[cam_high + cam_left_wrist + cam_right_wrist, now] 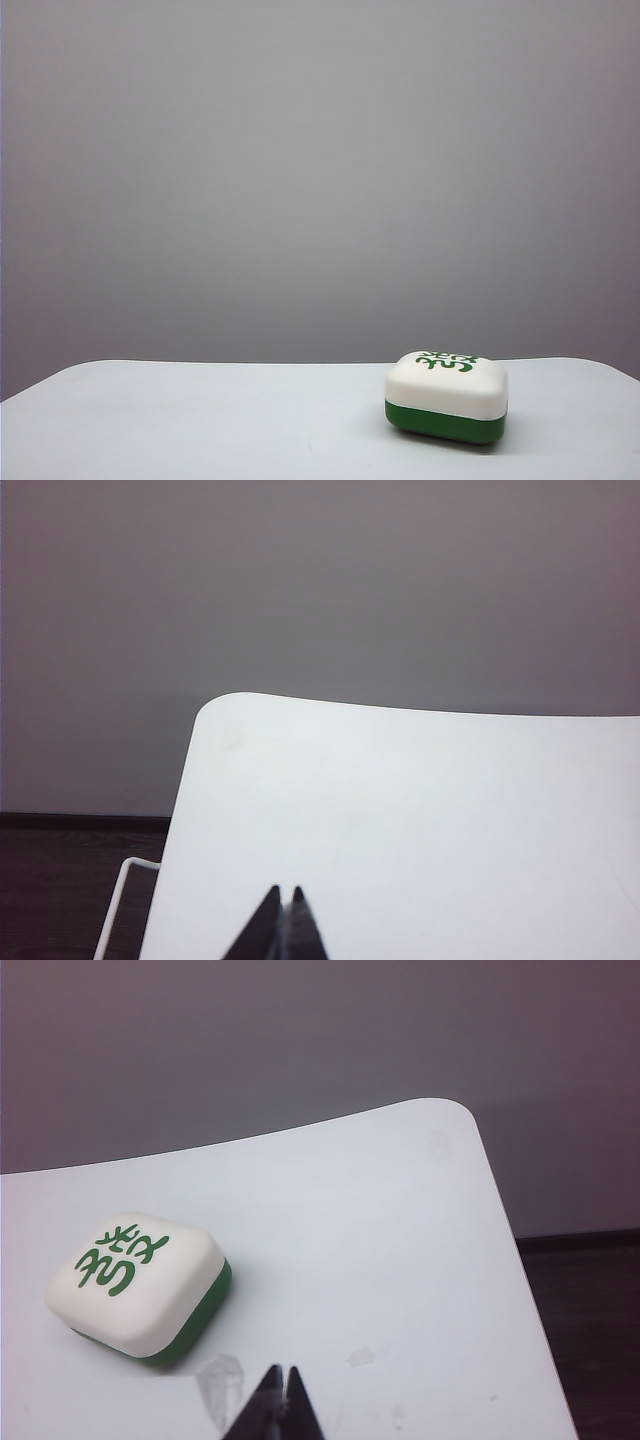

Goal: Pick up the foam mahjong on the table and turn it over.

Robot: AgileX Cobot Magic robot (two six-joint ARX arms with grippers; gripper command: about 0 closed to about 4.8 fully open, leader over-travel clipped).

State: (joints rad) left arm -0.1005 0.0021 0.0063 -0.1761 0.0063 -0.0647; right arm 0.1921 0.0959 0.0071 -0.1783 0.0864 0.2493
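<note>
both claws closed: left claw, right claw; foam mahjong character-up

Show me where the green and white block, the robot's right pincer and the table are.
foam mahjong (pixel 135 1280): right wrist view, on its cream top face.
right gripper (pixel 279 1385): right wrist view, between its shut fingertips.
table (pixel 200 420): exterior view, on bare white tabletop.
</note>
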